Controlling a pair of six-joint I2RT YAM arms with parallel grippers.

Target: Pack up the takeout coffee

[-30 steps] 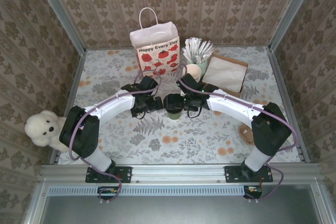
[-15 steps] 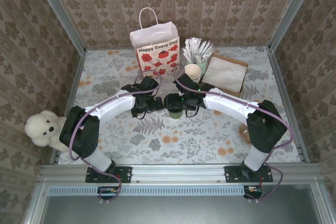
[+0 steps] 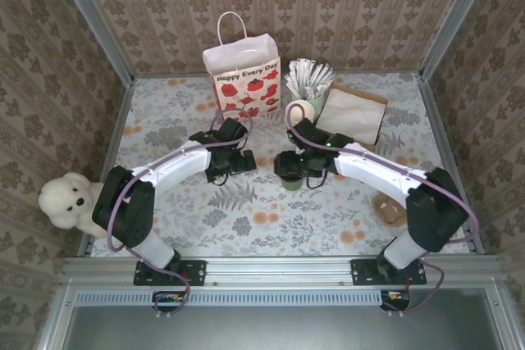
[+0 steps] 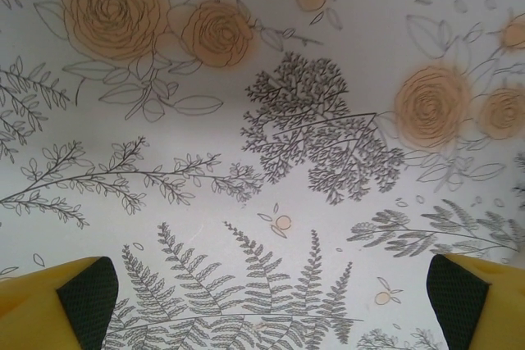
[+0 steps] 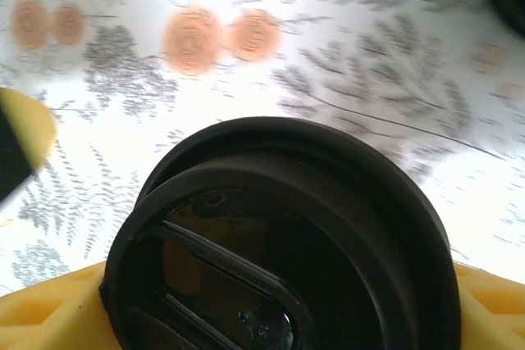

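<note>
Small green takeout coffee (image 3: 291,181), black lid (image 5: 279,243) on, apparently upright, on floral table (image 3: 246,219)
</note>
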